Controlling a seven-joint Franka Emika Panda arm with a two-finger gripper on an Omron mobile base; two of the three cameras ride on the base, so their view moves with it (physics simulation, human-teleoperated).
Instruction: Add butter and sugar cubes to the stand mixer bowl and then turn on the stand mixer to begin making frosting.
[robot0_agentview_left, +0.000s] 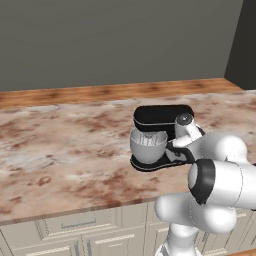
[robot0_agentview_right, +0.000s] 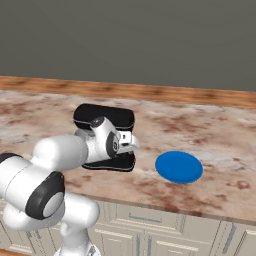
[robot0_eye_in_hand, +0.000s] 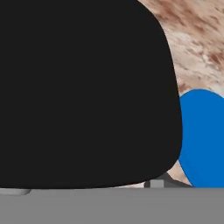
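We see the glossy black stand mixer (robot0_agentview_left: 162, 116) with its silver wire whisk (robot0_agentview_left: 148, 139) in the rounded light grey metal-look bowl (robot0_agentview_left: 147, 148). At its three o'clock in the right base view, a flat blue round plate (robot0_agentview_right: 179, 167). Beneath them the mottled brown-and-cream stone counter (robot0_agentview_left: 60, 150); below, cream cabinet fronts (robot0_agentview_left: 75, 230); behind, a wood-brown strip (robot0_agentview_left: 100, 92).

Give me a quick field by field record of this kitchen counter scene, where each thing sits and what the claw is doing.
surface: marble-look counter
stand mixer: black, head down over bowl
stand mixer bowl: grey, on mixer base, whisk inside
plate: blue, flat, bare, beside the mixer
claw: close against the mixer's side, holding nothing visible; opening unclear
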